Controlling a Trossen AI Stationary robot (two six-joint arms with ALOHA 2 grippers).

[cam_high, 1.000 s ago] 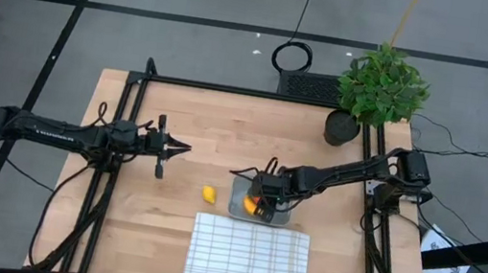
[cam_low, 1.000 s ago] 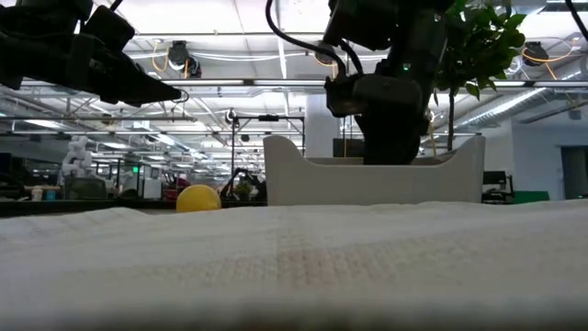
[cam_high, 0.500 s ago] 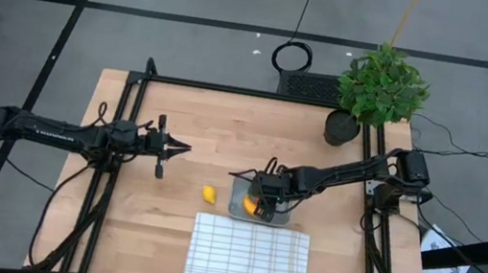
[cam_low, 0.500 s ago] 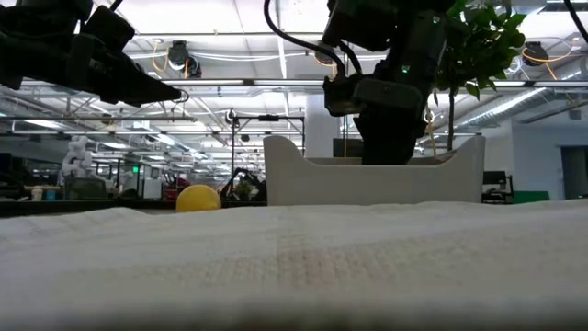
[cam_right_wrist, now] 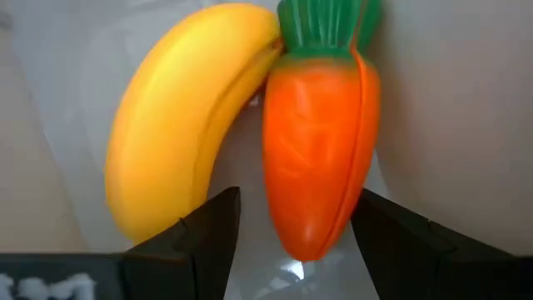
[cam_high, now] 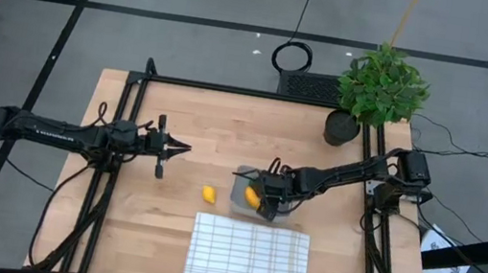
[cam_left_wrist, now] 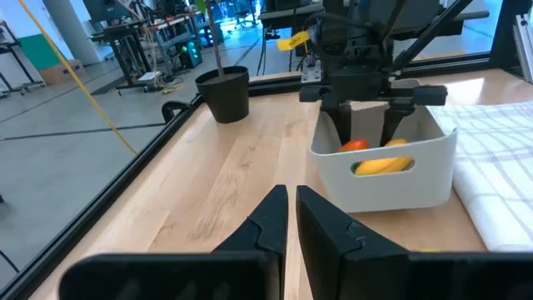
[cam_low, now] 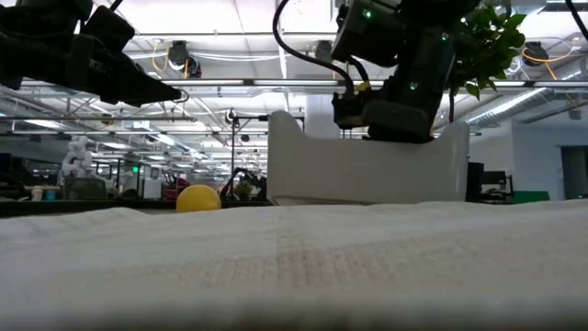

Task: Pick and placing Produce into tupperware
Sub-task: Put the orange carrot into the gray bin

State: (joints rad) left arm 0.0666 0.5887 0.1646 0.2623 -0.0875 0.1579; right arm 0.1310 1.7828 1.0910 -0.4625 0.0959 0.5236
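Note:
The tupperware (cam_high: 263,200) stands on the wooden table just beyond the cloth, a pale tub with rounded corners. The yellow banana (cam_right_wrist: 179,117) and the orange carrot (cam_right_wrist: 321,142) lie side by side on its floor. My right gripper (cam_right_wrist: 296,237) reaches down into the tub and is open. Its fingers stand on either side of the carrot's pointed end. The yellow lemon (cam_high: 207,193) rests on the table left of the tub. My left gripper (cam_high: 186,149) hovers shut over the table's left half, pointing toward the tub. My right gripper stands inside the tub (cam_left_wrist: 383,171), coming from above with its fingers (cam_left_wrist: 341,121) spread. The carrot's tip (cam_right_wrist: 304,242) lies between them with a gap on each side. Whether a finger touches the tub's wall or floor, I cannot tell.
A white grid-patterned cloth (cam_high: 248,258) lies at the near edge, right in front of the tub. A potted plant (cam_high: 383,85) stands at the far right corner. Black frame rails (cam_high: 114,166) run along the left and right sides. Bare wood lies between the two arms.
In the low view the tub now stands taller, with its left corner risen most and a dark line under its base. My right gripper above it has moved down. In the high view the banana's yellow now shows where the carrot's orange was.

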